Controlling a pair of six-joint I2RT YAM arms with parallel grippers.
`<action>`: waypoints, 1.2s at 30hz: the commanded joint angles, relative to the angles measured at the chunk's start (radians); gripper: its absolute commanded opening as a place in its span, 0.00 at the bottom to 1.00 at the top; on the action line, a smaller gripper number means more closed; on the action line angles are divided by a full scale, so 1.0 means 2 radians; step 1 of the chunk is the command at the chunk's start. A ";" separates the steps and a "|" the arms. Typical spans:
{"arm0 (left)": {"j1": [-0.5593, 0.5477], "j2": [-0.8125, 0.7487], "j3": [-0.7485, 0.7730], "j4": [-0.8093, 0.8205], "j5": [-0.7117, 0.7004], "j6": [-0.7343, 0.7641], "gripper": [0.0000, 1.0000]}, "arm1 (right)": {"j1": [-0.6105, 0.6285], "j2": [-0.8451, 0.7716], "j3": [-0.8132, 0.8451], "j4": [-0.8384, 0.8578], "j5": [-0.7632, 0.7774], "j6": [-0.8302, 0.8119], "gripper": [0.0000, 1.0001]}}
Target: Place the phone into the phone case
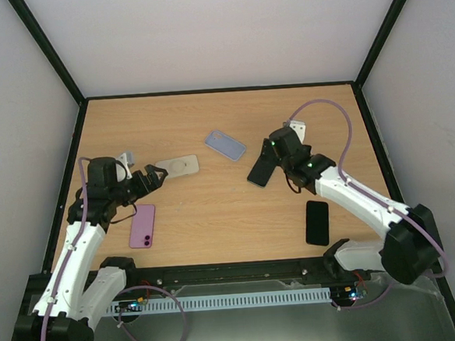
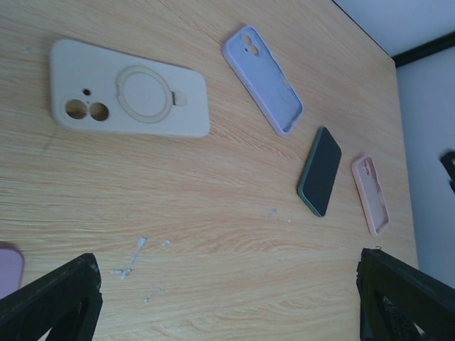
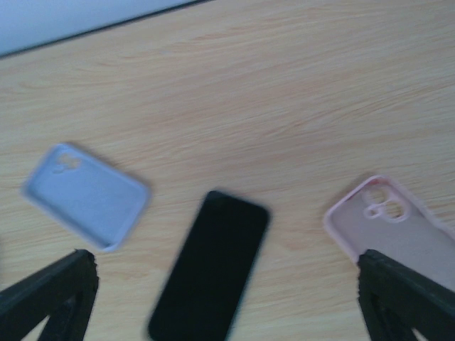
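A dark phone (image 1: 260, 170) (image 3: 210, 266) lies flat on the wooden table, between a lavender case (image 1: 225, 146) (image 3: 85, 195) and a pale pink case (image 1: 296, 128) (image 3: 394, 224). Both cases lie hollow side up. My right gripper (image 1: 278, 149) (image 3: 227, 305) hovers open well above the phone with nothing between its fingers (image 3: 50, 295). My left gripper (image 1: 153, 180) (image 2: 227, 305) is open and empty over bare wood. It sits beside a beige ring-backed case (image 1: 178, 167) (image 2: 128, 99). The left wrist view also shows the dark phone (image 2: 320, 170).
A purple phone (image 1: 142, 225) lies camera side up near the left arm. A black phone (image 1: 318, 222) lies by the right arm's base. Black-framed walls (image 1: 82, 99) close in the table on three sides.
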 commanded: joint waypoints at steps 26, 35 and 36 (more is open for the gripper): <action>-0.015 -0.022 -0.019 0.011 0.042 0.023 0.97 | -0.148 0.282 0.043 0.017 -0.042 -0.137 0.38; -0.015 -0.024 -0.024 0.017 0.041 0.016 0.97 | -0.160 0.297 0.046 0.020 -0.059 -0.148 0.26; -0.015 -0.025 -0.023 0.016 0.041 0.015 0.97 | -0.160 0.293 0.047 0.020 -0.067 -0.148 0.24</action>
